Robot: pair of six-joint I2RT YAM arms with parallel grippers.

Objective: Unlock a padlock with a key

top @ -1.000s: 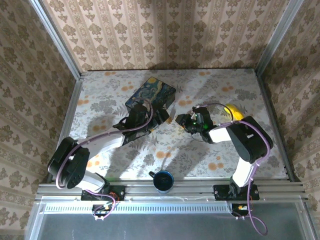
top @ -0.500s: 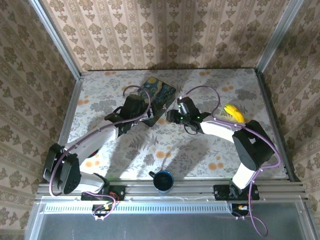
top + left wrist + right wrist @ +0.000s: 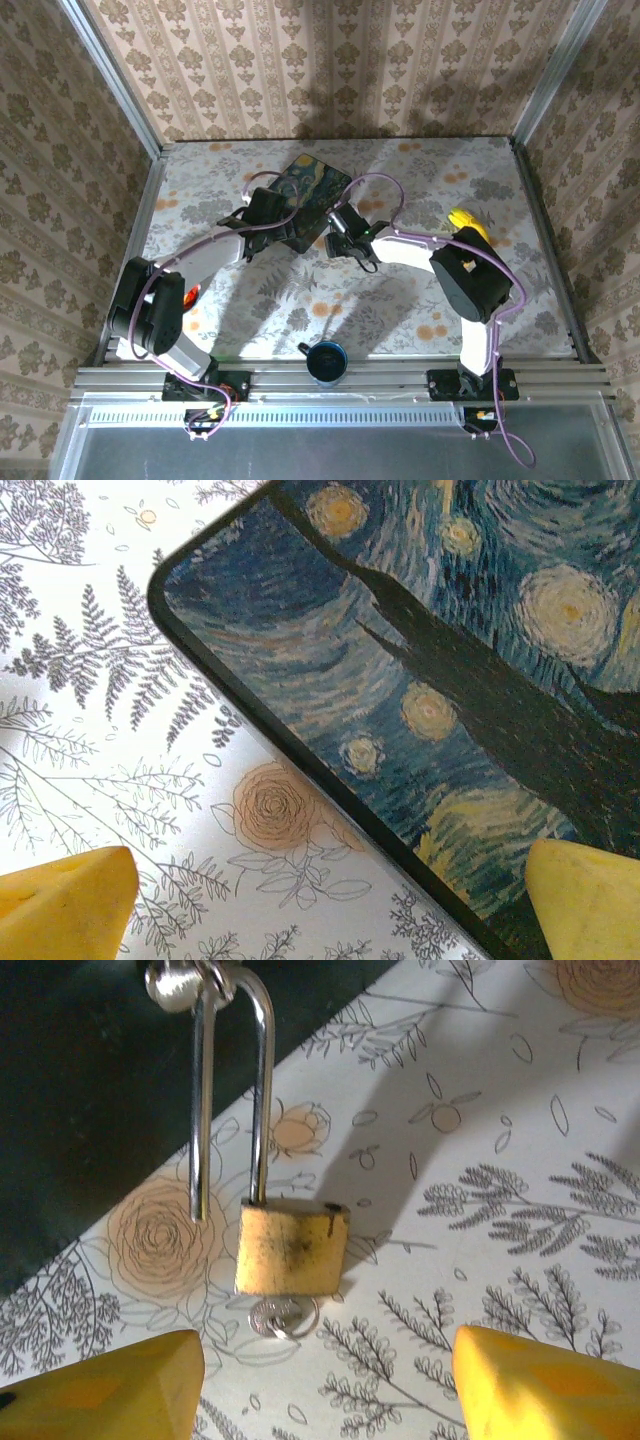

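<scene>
The flowered table (image 3: 400,300) carries a dark blue painted box (image 3: 305,195) toward its far middle, and both arms reach in to it. The left gripper (image 3: 325,865) hangs over the box's corner, fingers spread wide, one above the lid and one above the cloth, pinching nothing. The right gripper (image 3: 325,1345) sits just in front of the box's side, jaws apart and empty, with the padlock (image 3: 292,1250) hanging from the box between and a little beyond its fingertips. The shackle (image 3: 262,1090) is hooked through the ring (image 3: 180,980) on the box; one leg enters the brass body, while the other ends free beside it, so the lock looks already sprung. The key (image 3: 283,1317) pokes out under the body. Likely the job is nearly done: move the right fingers forward to the padlock and close them on it, without nudging the shackle home again
</scene>
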